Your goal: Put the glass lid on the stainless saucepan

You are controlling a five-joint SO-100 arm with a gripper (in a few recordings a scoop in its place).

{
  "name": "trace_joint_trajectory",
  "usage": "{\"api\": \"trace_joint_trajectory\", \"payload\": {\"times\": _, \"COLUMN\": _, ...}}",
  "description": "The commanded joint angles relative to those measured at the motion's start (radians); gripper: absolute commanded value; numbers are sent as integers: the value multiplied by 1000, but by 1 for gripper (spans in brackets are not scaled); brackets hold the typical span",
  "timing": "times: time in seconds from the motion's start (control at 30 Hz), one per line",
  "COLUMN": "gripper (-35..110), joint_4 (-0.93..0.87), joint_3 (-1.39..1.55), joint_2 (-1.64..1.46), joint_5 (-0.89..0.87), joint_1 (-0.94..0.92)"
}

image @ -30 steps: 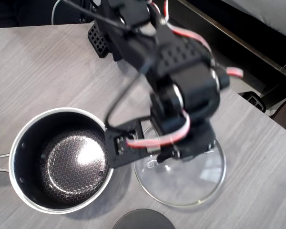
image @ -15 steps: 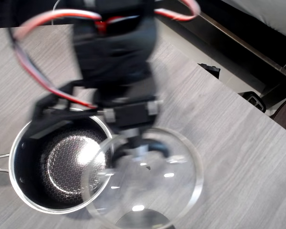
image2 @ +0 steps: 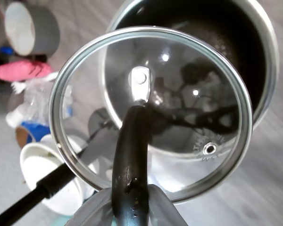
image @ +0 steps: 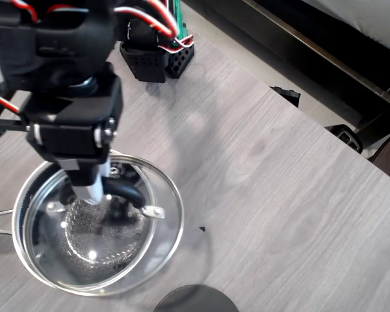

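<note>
**A home workspace, not a kitchen**

The round shiny steel saucepan with its dark honeycomb interior stands on a grey wood-grain laminate table, with no stove near it. Beside the saucepan in the wrist view, the floor holds household clutter: a grey bin, a pink cloth and a white plastic tub.

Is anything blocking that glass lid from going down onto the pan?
Nothing visible does. The gripper holds the glass lid by its black handle over the stainless saucepan, off-centre, with only open air between them. The dark disc lies aside.
</note>
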State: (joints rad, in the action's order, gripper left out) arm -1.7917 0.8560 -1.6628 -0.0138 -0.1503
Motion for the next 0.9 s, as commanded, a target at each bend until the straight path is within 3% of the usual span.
{"api": "trace_joint_trajectory", "payload": {"times": 0.0, "gripper": 0, "joint_4": -6, "joint_3": -6, "joint_2": -80, "joint_5": 23, "joint_1": -44}}
{"api": "trace_joint_trajectory", "payload": {"times": 0.87, "gripper": 0, "joint_4": 3, "joint_3": 9, "joint_2": 77, "joint_5": 34, "joint_1": -100}}
